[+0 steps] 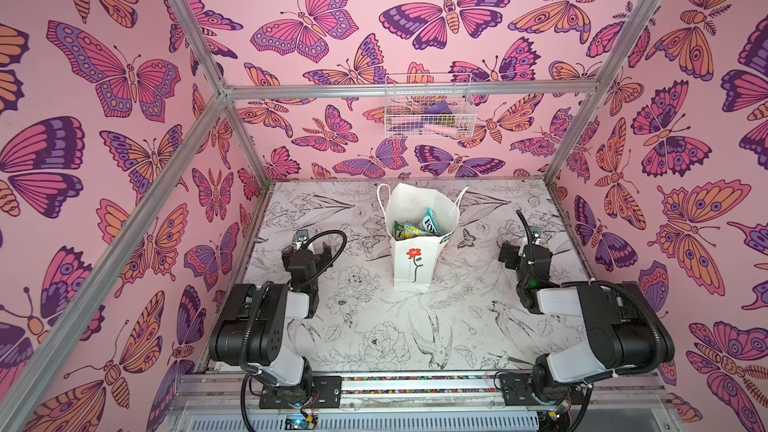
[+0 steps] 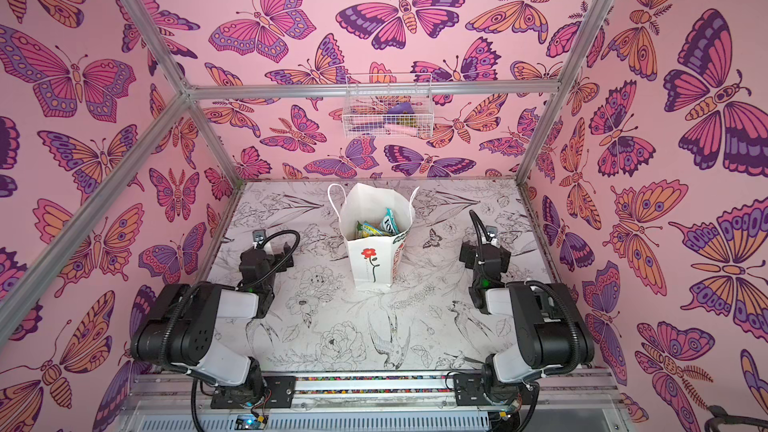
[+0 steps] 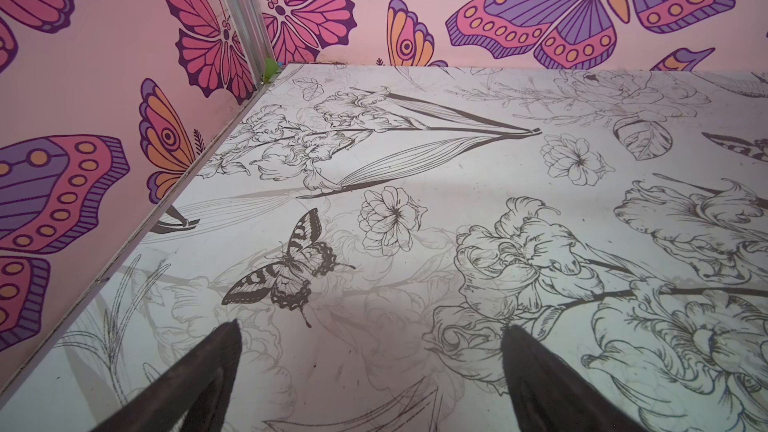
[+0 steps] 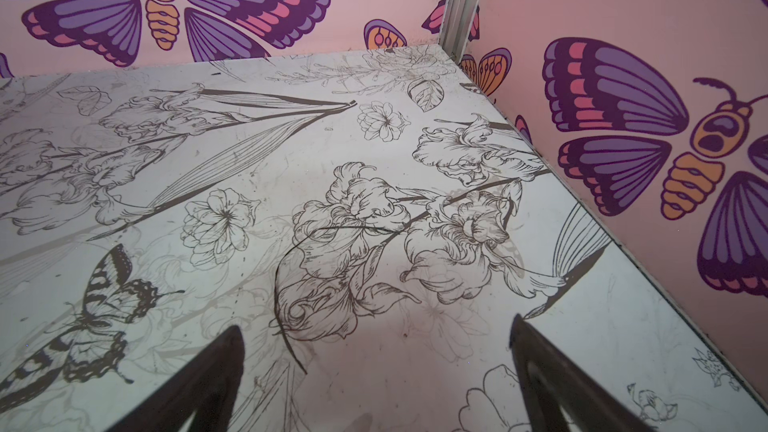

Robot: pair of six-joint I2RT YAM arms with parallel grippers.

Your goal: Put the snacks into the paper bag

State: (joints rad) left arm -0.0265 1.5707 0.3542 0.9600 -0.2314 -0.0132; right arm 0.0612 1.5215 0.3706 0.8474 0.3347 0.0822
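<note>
Beyond the paper bag (image 1: 405, 272), a wire basket (image 1: 399, 118)

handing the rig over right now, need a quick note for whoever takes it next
Left gripper: open, holding nothing, over the table left of the paper bag.
Right gripper: open, holding nothing, right of the paper bag.
The paper bag stands upright mid-table, snacks inside.
Done: no snack shows loose on the table.
Left: apparently nothing; the wire basket on the back wall holds items I cannot identify.
</note>
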